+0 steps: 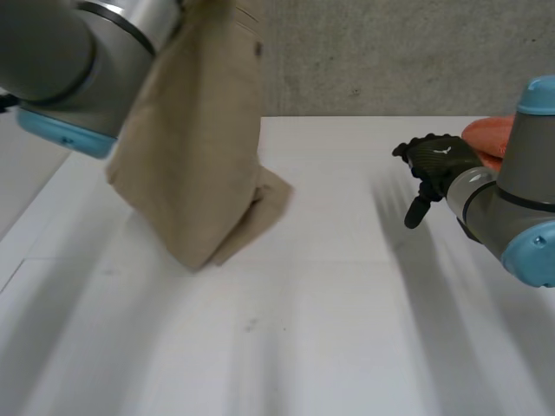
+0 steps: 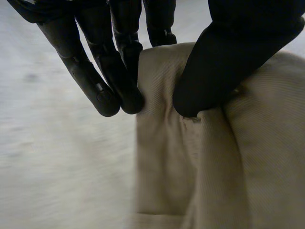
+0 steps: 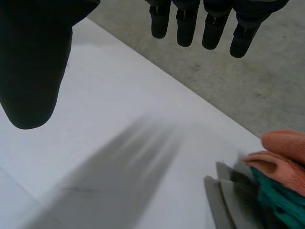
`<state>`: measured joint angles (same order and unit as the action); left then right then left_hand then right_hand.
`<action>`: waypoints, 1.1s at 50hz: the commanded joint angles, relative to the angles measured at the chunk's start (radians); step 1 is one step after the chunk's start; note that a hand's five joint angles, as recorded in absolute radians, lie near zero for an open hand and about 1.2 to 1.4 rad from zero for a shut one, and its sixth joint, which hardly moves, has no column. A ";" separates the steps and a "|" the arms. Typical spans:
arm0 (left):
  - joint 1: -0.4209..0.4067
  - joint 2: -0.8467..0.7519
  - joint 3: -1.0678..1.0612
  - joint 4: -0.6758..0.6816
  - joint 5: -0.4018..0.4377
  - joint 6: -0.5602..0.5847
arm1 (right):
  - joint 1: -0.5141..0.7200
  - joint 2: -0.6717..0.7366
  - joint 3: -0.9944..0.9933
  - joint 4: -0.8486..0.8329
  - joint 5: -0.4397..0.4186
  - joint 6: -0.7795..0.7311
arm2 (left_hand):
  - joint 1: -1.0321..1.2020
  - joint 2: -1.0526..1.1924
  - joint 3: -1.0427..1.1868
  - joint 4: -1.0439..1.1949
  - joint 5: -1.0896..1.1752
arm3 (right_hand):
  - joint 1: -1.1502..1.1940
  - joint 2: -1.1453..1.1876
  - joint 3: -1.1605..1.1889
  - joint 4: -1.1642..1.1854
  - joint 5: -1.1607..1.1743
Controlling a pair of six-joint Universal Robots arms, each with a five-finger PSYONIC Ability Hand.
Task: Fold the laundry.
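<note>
In the head view a beige cloth [image 1: 199,147] hangs from up by the left arm [image 1: 69,61], its lower end loose in the air above the white tabletop [image 1: 347,329], while the right hand [image 1: 438,165] hovers well apart from it, just before an orange cloth [image 1: 490,139]. The left wrist view has the left hand [image 2: 228,62] pinching the beige cloth's upper edge between thumb and fingers. In the right wrist view the right hand's fingers are straight, spread from the thumb and hold nothing, above bare tabletop, with teal cloth [image 3: 276,195] and grey cloth [image 3: 228,191] piled beside the orange one.

Lab: concrete wall [image 1: 390,61], white table [image 1: 347,329]
</note>
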<state>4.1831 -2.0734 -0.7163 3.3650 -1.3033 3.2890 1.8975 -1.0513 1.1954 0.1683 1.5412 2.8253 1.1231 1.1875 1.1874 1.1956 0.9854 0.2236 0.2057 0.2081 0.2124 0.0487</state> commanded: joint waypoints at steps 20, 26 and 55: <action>-0.092 0.208 -0.804 0.047 0.021 -0.054 | -0.057 -0.015 -0.036 0.057 -0.058 0.010 | -0.949 -1.013 -1.013 -1.021 -0.985 | -0.049 -0.031 -0.034 -0.038 -0.049; -0.018 0.338 -0.966 -0.064 -0.134 -0.034 | -0.011 -0.093 0.035 0.213 -0.214 -0.151 | -0.949 -1.013 -1.013 -1.021 -0.985 | 0.001 0.019 0.016 0.012 0.001; 0.170 0.454 -1.390 -0.162 -0.100 0.282 | 0.045 -0.225 0.693 -0.198 -0.336 -0.538 | -0.678 -0.742 -0.742 -0.750 -0.715 | 0.230 0.248 0.245 0.241 0.230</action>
<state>4.3265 -1.5560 -2.1097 3.1380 -1.4038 3.5310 1.9270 -1.3155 1.8346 0.1477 1.1831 2.2803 0.4298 0.4235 0.4254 0.4165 0.2374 0.4454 0.4474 0.4460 0.4384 0.2458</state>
